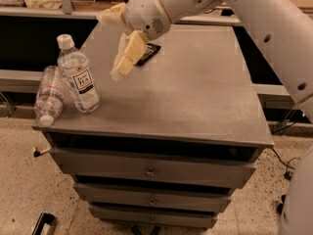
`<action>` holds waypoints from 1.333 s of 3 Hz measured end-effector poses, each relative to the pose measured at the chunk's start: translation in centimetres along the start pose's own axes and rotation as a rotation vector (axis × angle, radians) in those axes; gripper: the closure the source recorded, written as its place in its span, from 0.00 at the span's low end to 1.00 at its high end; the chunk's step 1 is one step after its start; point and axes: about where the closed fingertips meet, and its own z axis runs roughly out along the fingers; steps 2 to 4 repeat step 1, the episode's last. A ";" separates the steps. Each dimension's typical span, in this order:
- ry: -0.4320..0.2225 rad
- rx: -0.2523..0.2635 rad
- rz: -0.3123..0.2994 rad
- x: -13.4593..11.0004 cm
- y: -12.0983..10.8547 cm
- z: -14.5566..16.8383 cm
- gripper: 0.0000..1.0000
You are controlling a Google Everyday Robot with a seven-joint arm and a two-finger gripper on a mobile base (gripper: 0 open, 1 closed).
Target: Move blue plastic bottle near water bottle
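The tall clear plastic bottle with a white label [78, 80] stands upright at the grey tabletop's [195, 97] corner, just beside the small ribbed water bottle [49, 94] lying flat, below and camera-left of the empty, spread-apart claw [108, 45].

Tall bottle [78, 77] is smooth clear plastic, water bottle [49, 94] crinkly (ribbed), worktop [195, 97] matt grey metal; gripper [110, 45] above it, glossy white, jaws apart.

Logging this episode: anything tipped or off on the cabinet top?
The water bottle lies on its side at the front-left edge, cap pointing outward. The blue plastic bottle stands upright right beside it. The gripper hangs open and empty, apart from both.
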 end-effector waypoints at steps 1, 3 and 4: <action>0.000 0.000 0.000 0.0 0.0 0.0 0.00; 0.000 0.000 0.000 0.0 0.0 0.0 0.00; 0.000 0.000 0.000 0.0 0.0 0.0 0.00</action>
